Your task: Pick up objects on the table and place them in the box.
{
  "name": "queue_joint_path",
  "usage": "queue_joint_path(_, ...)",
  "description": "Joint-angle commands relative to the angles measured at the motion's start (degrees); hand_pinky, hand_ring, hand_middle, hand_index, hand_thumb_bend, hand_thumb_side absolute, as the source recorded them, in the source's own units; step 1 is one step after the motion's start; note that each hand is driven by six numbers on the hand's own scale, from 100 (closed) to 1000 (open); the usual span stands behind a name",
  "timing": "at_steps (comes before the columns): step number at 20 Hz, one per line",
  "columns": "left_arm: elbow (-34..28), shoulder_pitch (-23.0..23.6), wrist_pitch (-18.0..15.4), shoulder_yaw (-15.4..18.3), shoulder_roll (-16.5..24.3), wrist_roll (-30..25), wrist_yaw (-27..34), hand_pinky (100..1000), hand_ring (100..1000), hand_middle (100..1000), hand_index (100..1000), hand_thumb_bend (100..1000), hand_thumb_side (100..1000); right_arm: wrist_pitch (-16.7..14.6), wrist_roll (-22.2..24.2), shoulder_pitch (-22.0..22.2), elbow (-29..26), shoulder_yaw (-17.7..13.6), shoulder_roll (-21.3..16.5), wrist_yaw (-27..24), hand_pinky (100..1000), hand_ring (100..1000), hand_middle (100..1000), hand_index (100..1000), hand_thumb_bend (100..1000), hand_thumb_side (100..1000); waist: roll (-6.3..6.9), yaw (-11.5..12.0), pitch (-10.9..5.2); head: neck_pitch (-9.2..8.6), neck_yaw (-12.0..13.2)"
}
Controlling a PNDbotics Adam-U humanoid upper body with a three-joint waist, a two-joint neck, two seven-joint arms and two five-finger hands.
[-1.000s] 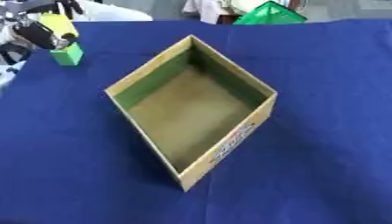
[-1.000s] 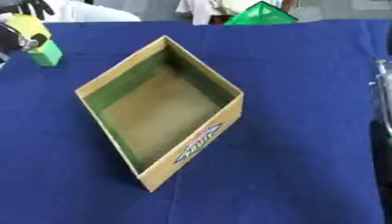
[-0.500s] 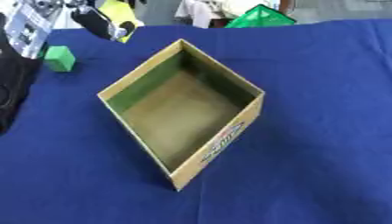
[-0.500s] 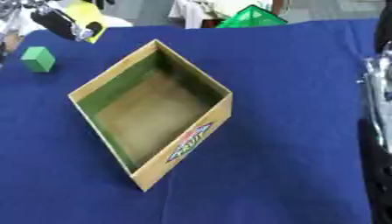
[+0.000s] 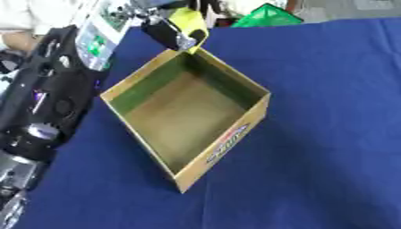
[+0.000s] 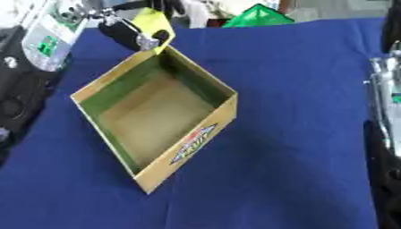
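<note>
Left hand above the far corner of the box, fingers curled round one yellow object. Yellow object held in the air, just over the far corner rim, not touching the box floor. Left arm long and dark along the left side of the view, with a pale panel bearing a small green mark near the wrist.

One cardboard box, open at the top, set like a diamond on the blue tablecloth, green on the inner walls, brown on the floor, a printed label on the near right wall. Nothing visible inside.

Much free blue cloth to the right of the box and in front of it; little room on the left, where the arm lies close to the box edge.

One green object at the far edge of the table, well apart from the hand.

Right arm only as a dark and silver strip at the right edge of the right eye view; right hand itself only partly visible.
</note>
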Motion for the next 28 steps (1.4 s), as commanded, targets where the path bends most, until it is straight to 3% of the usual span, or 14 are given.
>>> queue_joint_path(1, -2.5, 0.9, 1.1, -0.5, -2.3, 0.7, 0.3, 562, 561, 568, 801, 220, 100, 0.1, -0.1, -0.6, -1.3, 0.0, -0.3, 0.3, 800, 826, 701, 818, 199, 1000, -0.46, 0.3, -1.55, 1.06, -0.3)
queue_joint_path(2, -2.8, 1.7, 1.4, -0.7, -3.0, 0.9, -0.1, 561, 561, 568, 801, 115, 100, 0.1, -0.2, -0.7, -1.3, -0.1, -0.3, 0.3, 800, 826, 701, 818, 191, 1000, -0.58, 0.4, -1.54, 1.21, -0.3)
queue_joint_path(12, -1.1, 7.3, 2.3, -2.2, -6.0, 3.3, -7.9, 577, 578, 590, 805, 172, 100, 0.1, -0.5, -0.9, -1.0, -0.2, -0.5, 0.2, 800, 825, 699, 816, 194, 1000, -1.39, 1.2, -1.06, 1.08, 0.0)
queue_joint_path(13, -0.7, 7.6, 2.1, -2.4, -6.1, 3.5, -8.6, 579, 581, 593, 807, 192, 100, 0.1, -0.5, -0.9, -1.0, -0.2, -0.5, 0.2, 800, 825, 699, 816, 194, 1000, -1.43, 1.3, -1.01, 1.05, -0.1)
queue_joint_path(15, -0.1, 8.0, 1.7, -2.8, -6.2, 3.9, -9.7, 641, 644, 644, 842, 341, 124, 0.1, -0.5, -0.9, -0.9, -0.3, -0.6, 0.2, 800, 825, 698, 816, 192, 1000, -1.49, 1.4, -0.94, 1.03, -0.1)
queue_joint_path(17, 0.0, 8.1, 1.1, -3.3, -6.2, 4.3, -11.0, 726, 748, 713, 901, 490, 275, 0.1, -0.5, -0.9, -0.8, -0.3, -0.7, 0.2, 800, 825, 697, 816, 192, 1000, -1.53, 1.5, -0.91, 1.06, -0.2)
queue_joint_path(20, -0.4, 8.3, 0.5, -3.5, -6.1, 4.9, -12.9, 796, 842, 756, 927, 569, 380, 0.1, -0.5, -0.8, -0.6, -0.3, -0.8, 0.2, 800, 825, 697, 816, 193, 1000, -1.62, 1.6, -0.93, 0.93, -0.2)
queue_joint_path(28, -4.0, 8.0, 1.5, -2.2, -5.0, 10.5, -14.2, 754, 813, 736, 908, 462, 380, 0.2, -0.6, -0.5, -0.5, -0.4, -0.8, 0.2, 801, 825, 697, 816, 193, 1000, -1.79, 1.9, -1.21, 0.22, -0.2)
